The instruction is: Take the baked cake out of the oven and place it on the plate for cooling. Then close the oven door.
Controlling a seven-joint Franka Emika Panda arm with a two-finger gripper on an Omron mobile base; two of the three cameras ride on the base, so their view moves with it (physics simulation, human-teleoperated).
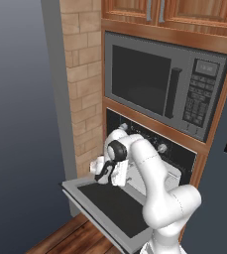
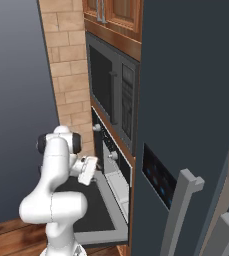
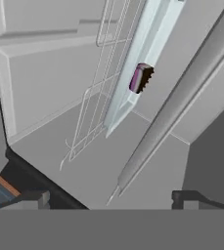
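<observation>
- Gripper (image 3: 111,197) fingers stand wide apart at the bottom of the hand view, left tip near lower left, right tip near lower right; nothing sits between them and they touch nothing.
- Cake (image 3: 141,78), a small dark piece with a purple side, lies on a pale tray (image 3: 133,83) in the upper middle of the hand view, well apart from the fingertips.
- Wire rack (image 3: 96,97) runs beside the tray, left of it in that view, inside the grey oven cavity.
- Oven (image 1: 179,154) sits at centre of the left base view, below the grey microwave (image 1: 164,82); its black control strip carries a round silver knob (image 1: 161,148).
- Oven door (image 1: 110,206) hangs dropped open and flat, dark glass facing up, in the lower middle of the left base view.
- Writing: microwave keypad and display marks are too small to read; no brand legible.
- Arm (image 1: 154,183) rises from the lower right of the left base view, bends at the elbow, and reaches left and down, the hand just above the open door at the cavity mouth.
- Right base view places the hand at centre left, angled toward the oven opening.
</observation>
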